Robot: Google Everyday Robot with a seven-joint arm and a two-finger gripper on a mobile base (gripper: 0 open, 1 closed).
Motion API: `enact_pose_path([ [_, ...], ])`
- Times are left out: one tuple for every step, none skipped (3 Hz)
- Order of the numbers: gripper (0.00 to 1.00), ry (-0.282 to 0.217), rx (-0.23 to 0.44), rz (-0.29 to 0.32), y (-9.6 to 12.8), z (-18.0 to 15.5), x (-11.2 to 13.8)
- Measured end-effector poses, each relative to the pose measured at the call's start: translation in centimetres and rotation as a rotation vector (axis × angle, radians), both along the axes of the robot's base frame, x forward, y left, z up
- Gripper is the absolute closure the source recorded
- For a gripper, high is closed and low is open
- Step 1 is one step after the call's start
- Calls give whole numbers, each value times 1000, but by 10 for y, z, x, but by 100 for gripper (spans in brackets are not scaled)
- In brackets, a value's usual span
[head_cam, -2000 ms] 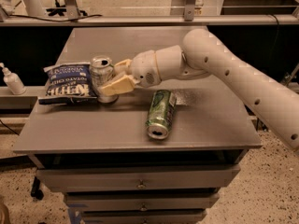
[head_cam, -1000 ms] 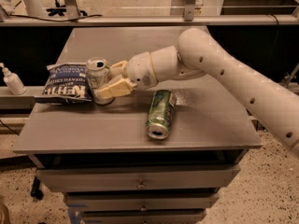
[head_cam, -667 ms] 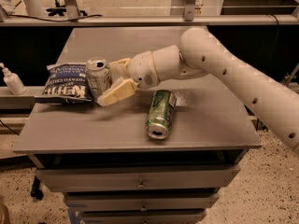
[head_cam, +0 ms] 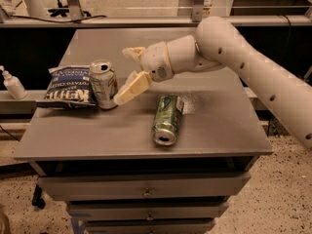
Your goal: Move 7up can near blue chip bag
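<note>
Update: cream 2-finger gripper (head_cam: 124,76) was nearly shut beside the pale silver-white metal 7up can (head_cam: 103,84) 1 s ago, now it's opened, fingers spread wide w/ nothing in them, at the can's 3 o'clock. Can stands upright touching the crinkly dark-navy chip bag (head_cam: 67,87), at its 3 o'clock, so imo task's done. Smooth rigid cylinder vs soft wrinkly pouch; dark-green patterned can (head_cam: 166,119) lies sideways at 5 o'clock.

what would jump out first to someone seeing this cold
The big white arm reaches in from the right over the table, its tool open just right of the 7up can. That can stands upright right beside the chip bag on the table's left. A green can lies on its side near the front middle.
</note>
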State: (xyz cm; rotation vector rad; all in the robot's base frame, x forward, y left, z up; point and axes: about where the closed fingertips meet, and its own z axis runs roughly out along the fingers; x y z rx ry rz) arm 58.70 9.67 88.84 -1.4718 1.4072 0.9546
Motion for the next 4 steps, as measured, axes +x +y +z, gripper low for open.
enact_pose_path([
  [0, -53, -23, -17, -17, 18, 24],
  [0, -126, -43, -73, -57, 45, 55],
  [0, -202, -41, -159, -102, 81, 70],
  [0, -212, -37, -169, -106, 86, 73],
])
